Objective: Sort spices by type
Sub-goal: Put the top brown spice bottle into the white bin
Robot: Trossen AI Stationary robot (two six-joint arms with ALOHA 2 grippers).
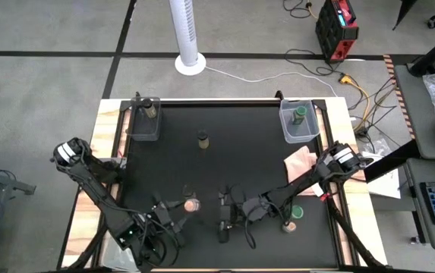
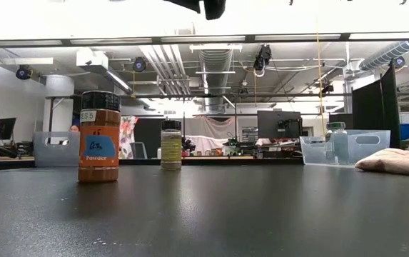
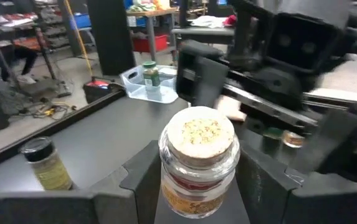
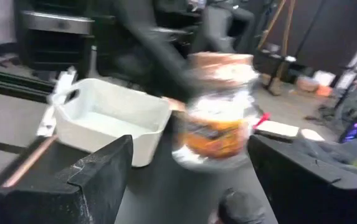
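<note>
A glass spice jar [image 3: 198,163] with a pinkish-brown top and an orange label hangs above the mat's near middle, with my left gripper [image 1: 181,206] shut on it. My right gripper [image 1: 225,214] faces it from the right and is open. In the right wrist view its fingers [image 4: 103,167] stand on either side of the jar [image 4: 218,109], apart from it. A dark-lidded jar [image 1: 203,139] stands on the mat. A green-lidded jar [image 1: 297,212] and a pinkish-topped one [image 1: 288,225] stand near the right front. Each clear tub holds one jar [image 1: 150,110] [image 1: 298,116]. My left gripper pinches the jar's lower body [image 3: 166,186] between its two fingers, one on each side. The fingers come level from the table's left. The jar stands upright in the hold, top up, lifted clear of the mat.
Clear tubs stand at the far left [image 1: 143,125] and far right [image 1: 299,130] of the black mat. A pink cloth [image 1: 302,163] lies by the right edge. In the low view an orange dark-lidded jar [image 2: 98,146] and a yellowish one [image 2: 170,145] stand on the mat.
</note>
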